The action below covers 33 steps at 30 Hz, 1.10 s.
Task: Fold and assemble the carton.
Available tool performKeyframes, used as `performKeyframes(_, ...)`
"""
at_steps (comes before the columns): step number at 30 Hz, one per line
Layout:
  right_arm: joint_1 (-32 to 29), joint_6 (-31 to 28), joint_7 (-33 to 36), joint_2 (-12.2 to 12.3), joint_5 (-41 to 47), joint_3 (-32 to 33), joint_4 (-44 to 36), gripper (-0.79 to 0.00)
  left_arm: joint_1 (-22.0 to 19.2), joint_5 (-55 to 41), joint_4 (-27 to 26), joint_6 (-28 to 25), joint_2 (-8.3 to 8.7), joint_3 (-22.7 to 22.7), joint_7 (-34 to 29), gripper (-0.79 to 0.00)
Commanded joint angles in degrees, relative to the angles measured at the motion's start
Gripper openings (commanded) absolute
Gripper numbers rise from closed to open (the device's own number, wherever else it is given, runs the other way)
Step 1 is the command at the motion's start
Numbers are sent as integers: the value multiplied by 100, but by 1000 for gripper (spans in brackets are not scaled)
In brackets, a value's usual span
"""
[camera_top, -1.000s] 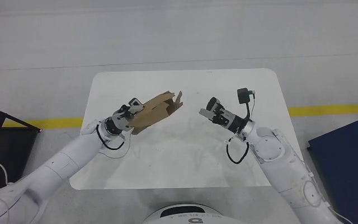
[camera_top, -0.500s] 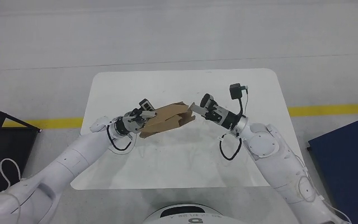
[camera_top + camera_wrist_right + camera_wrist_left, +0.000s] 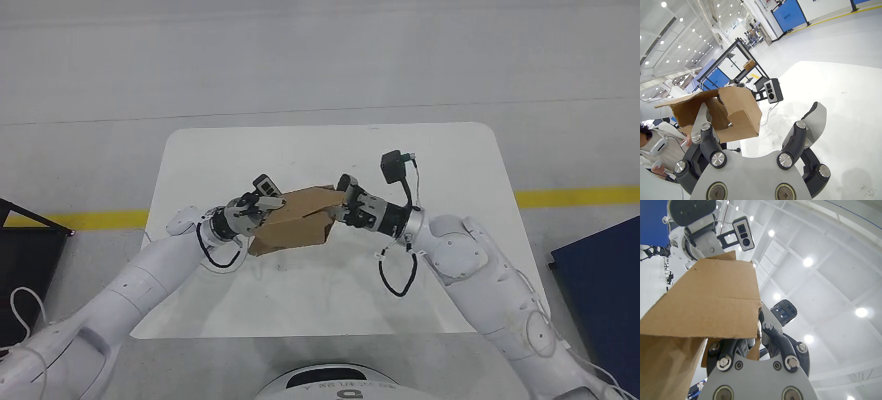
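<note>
Left gripper (image 3: pixel 266 199) on carton (image 3: pixel 300 216), mouth rightward

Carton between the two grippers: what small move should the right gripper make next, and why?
Probably close the right gripper on the carton wall. Its jaws stand open, one finger inside the open end, the other outside, cardboard between them, while the left gripper grips the far end. A hold at both ends should allow folding.

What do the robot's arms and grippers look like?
The left arm and right arm wear smooth white shells, with black cables looped at the wrists. The left gripper and right gripper have grey metal plates, black links and dark-padded fingers.
</note>
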Motion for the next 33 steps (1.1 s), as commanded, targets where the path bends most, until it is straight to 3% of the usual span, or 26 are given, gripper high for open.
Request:
performKeyframes(1,83,34,152,-14,-20,-101,-22,0,24,45,19,7,-26,-71,-5,-785)
performKeyframes(8,349,346,510,-63,-298,-395,-30,0,117,188,57,102,-113,-290,-67,-785)
performKeyframes(15,353,658,374,-58,-711,-313,-131,0,198,330,115,203,-201,-474,-112,-785)
performKeyframes(26,-485,179,-337,101,-485,730,-451,0,366,234,174,348,-292,-905,-112,-785)
performKeyframes(33,-837,80,-441,146,-541,995,-680,0,484,347,99,416,-348,-1082,-112,-785)
